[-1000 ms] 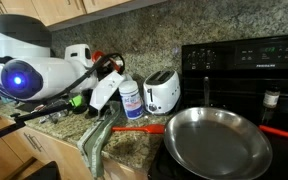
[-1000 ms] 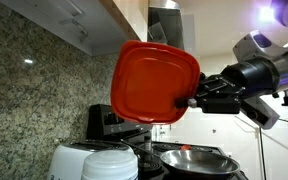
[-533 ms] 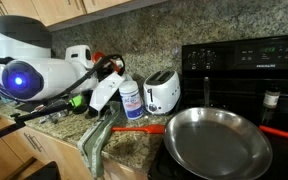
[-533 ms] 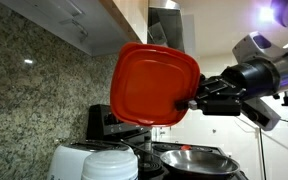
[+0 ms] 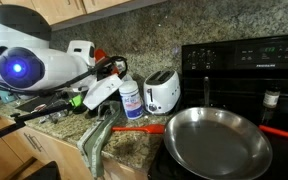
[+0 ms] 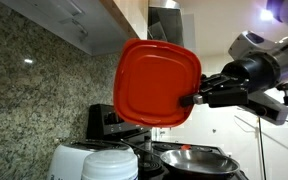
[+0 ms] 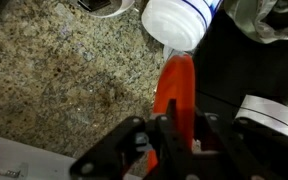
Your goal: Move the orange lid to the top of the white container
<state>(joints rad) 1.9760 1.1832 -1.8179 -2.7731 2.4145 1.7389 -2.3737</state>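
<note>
My gripper [image 6: 192,98] is shut on one edge of the orange lid [image 6: 156,84], a flat, rounded-square piece. It holds the lid in the air, above and apart from the white container [image 6: 110,163]. In the wrist view the lid [image 7: 174,85] is edge-on between my fingers [image 7: 174,135] and reaches toward the white container [image 7: 180,20] at the top. The white container [image 5: 131,100] has a blue label and stands on the granite counter left of the toaster. In that exterior view I cannot make out the lid or the jaws.
A white two-slot toaster [image 5: 162,92] stands right of the container and also shows in an exterior view [image 6: 74,160]. A steel pan [image 5: 216,140] sits on the black stove [image 5: 244,60]. A long red strip [image 5: 134,128] runs from the pan's left rim. The arm's white body [image 5: 24,65] fills the left.
The lid and gripper have shifted slightly right. The arm's white body has risen a little. The grip is unchanged.
</note>
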